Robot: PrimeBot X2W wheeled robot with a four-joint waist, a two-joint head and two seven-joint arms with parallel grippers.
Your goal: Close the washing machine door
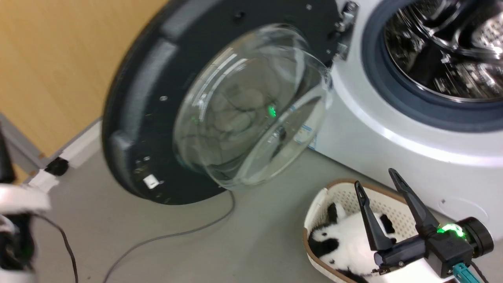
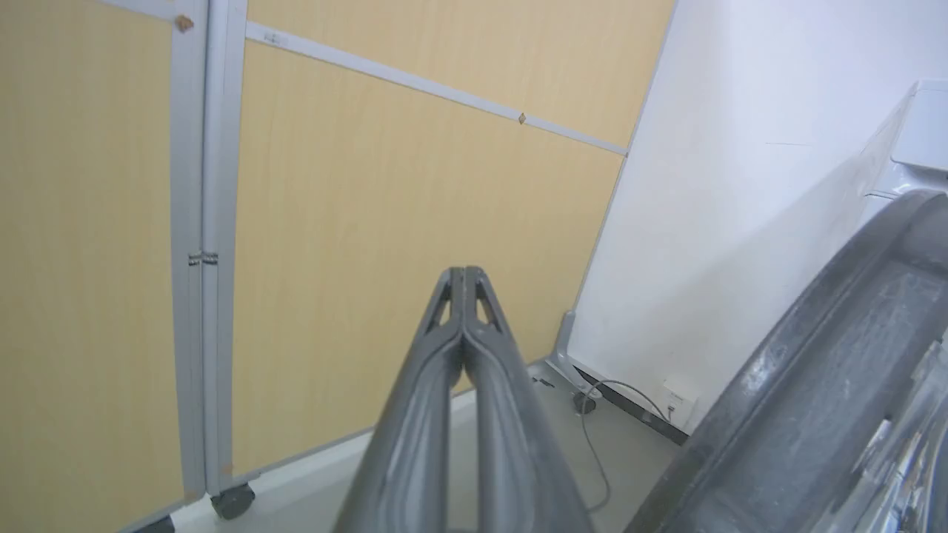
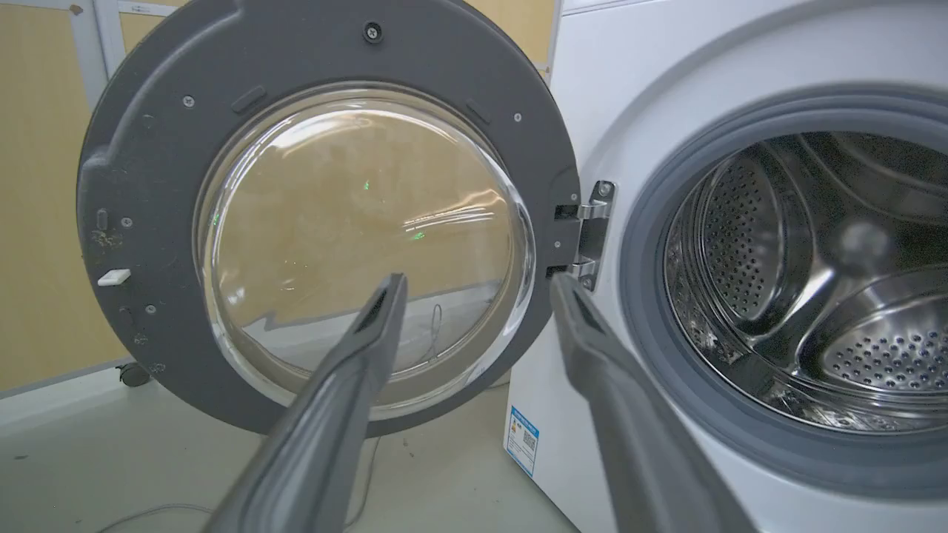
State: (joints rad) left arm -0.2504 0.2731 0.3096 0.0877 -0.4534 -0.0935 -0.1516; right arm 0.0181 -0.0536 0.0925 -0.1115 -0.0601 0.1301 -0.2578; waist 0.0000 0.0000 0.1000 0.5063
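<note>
Fingers of the left claw point(image 2: 464, 275) are pressed together on nothing, probably ready for pushing. The washing machine door point(image 2: 815, 385), swung wide open, is seen just right of them. The right claw point(image 1: 375, 177) is held apart and empty, with a basket point(image 1: 314, 212) below it. A cable point(image 1: 177, 236) is laid under the door's swing, and the washing machine point(image 1: 393, 149) is left gaping.

Lower right, the right gripper point(image 1: 374, 177): two long, tapering black fingers point(image 1: 369, 218) on a black block point(image 1: 448, 248), green light ring point(image 1: 452, 229), teal connector point(image 1: 466, 273). Lower left, a blurred white forearm point(image 1: 19, 198).
</note>
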